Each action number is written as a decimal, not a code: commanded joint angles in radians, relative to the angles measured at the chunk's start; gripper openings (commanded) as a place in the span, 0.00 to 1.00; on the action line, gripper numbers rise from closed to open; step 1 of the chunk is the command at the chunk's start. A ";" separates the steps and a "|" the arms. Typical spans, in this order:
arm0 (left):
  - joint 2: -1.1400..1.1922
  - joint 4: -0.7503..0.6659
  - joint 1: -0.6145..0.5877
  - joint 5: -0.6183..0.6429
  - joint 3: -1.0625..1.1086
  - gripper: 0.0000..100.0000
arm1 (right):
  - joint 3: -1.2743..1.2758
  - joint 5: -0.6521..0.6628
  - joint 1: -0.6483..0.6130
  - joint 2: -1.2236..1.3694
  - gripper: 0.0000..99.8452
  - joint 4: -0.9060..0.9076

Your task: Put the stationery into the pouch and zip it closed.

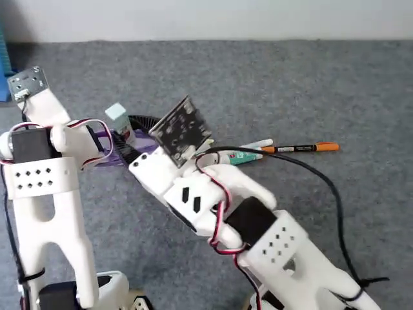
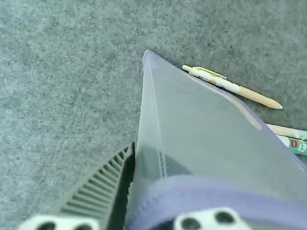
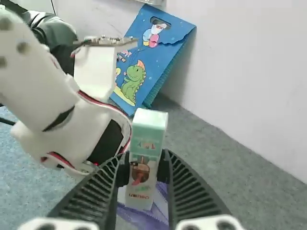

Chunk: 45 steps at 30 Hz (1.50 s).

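Right tool (image 3: 144, 189) clamped on labelled mint-white box (image 3: 146, 143), print unreadable; left tool (image 2: 144, 201) pinched pouch (image 2: 201, 134) rim, one finger mostly hidden behind it.

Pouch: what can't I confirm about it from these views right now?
Mouth of the pouch, open or zipped: high view, covered by the right arm; left wrist view, cut off by the edge.
Pouch contents: right wrist view, hidden behind the small box in the right end effector.
Pens: high view, some near ends under the right arm.
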 commanded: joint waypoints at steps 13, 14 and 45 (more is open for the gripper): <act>0.018 0.014 0.000 0.011 -0.019 0.01 | 0.077 0.014 -0.007 0.010 0.01 -0.137; 0.020 0.014 0.000 0.011 -0.019 0.01 | 0.077 0.014 -0.005 0.019 0.01 -0.140; 0.020 0.015 -0.005 0.011 -0.019 0.01 | 0.078 -0.281 0.507 -0.213 0.12 0.478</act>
